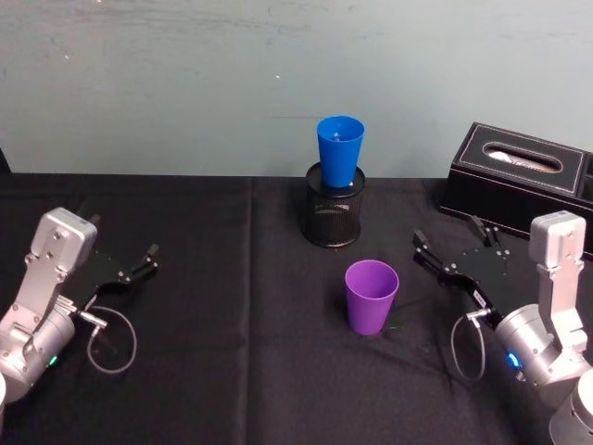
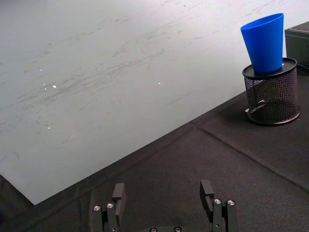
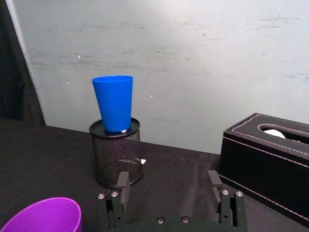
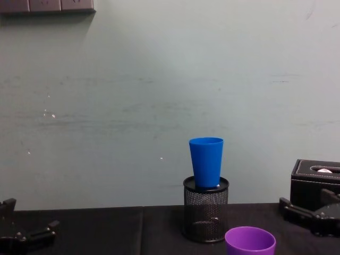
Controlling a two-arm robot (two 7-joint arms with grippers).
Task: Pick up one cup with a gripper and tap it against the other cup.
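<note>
Purple cup [image 1: 372, 295] lay nearest, upright on the black-clothed counter [image 1: 232, 306], mouth up, toward the near edge and right of the middle. Nothing touched it.

Right gripper [image 1: 454, 252] hovered just beside the purple cup on its right, fingers spread, nothing between them; right wrist view showed the same open span [image 3: 169, 186] with the purple rim [image 3: 43, 215] off to one side. Left gripper [image 1: 137, 264] sat well apart near the counter's left edge, fingers likewise spread and empty [image 2: 164, 193].

Blue cup [image 1: 339, 151] stood on the flat top of an upturned black mesh holder [image 1: 334, 215] toward the far edge, about mid-counter, behind the purple cup. Black tissue box [image 1: 519, 181] occupied the far right corner.

Step in hand, as judged: the very start; no cup grasped yet. Next move would likely call for the right gripper to swing left, straddle the purple cup's wall or body, and close gently, since thin plastic may flex or skid. The lift must then clear the holder's rim to reach the blue cup, which sits raised; a hard tap could knock it off.

Count: two cups (one purple, one blue), one mesh holder, one tissue box, two grippers.
</note>
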